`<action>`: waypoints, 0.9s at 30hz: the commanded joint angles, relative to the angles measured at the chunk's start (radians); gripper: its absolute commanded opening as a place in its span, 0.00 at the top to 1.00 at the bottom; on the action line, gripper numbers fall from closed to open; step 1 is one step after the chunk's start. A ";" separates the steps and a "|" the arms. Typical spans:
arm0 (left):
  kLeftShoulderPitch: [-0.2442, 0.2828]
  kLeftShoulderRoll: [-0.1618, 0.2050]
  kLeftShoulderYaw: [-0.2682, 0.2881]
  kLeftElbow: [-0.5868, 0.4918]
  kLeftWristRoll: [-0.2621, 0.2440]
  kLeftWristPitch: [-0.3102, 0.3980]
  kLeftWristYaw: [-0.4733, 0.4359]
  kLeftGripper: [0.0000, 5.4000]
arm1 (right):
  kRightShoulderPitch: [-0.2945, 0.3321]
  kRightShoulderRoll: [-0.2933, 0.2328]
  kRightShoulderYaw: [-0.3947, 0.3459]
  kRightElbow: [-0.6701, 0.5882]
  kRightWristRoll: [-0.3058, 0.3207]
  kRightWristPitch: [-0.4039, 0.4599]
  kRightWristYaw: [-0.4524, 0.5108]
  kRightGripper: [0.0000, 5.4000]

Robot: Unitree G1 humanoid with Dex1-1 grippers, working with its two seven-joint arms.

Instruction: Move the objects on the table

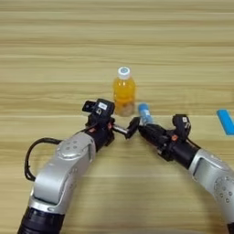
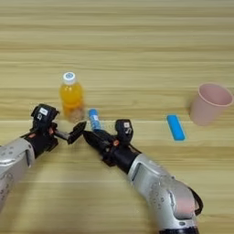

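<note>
A small clear bottle (image 1: 124, 91) of orange drink with a white cap stands upright on the table (image 1: 55, 55), just beyond both grippers. Right of its base, a blue tube (image 1: 145, 113) with a pale end points away from me. Its near end is between the tips of my right gripper (image 1: 145, 129), which reaches in from the lower right and is opening. From the lower left, my left gripper (image 1: 131, 128) stands open. Its outer black finger (image 1: 134, 126), on a silver rod, is almost touching the right gripper's tip, below the bottle.
To the right, a flat blue bar (image 2: 175, 127) lies on the wood. A pink cup (image 2: 211, 103) stands upright further right, beyond it. A black cable (image 1: 28, 157) loops beside my left forearm.
</note>
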 commanded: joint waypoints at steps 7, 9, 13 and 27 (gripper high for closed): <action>-0.003 0.003 -0.009 0.034 0.010 0.002 0.003 0.00 | 0.008 -0.006 0.017 -0.092 0.000 -0.121 0.051 0.35; -0.003 0.003 -0.008 0.036 0.010 0.001 0.004 0.00 | -0.008 -0.005 -0.005 -0.063 -0.030 -0.161 0.024 0.32; -0.003 0.001 -0.008 0.043 0.012 -0.003 0.005 0.00 | -0.043 -0.012 -0.043 0.024 -0.138 -0.285 -0.046 0.23; -0.003 -0.004 -0.008 0.052 0.019 -0.014 0.008 0.00 | -0.109 -0.054 -0.071 0.283 -0.463 -0.539 -0.237 0.00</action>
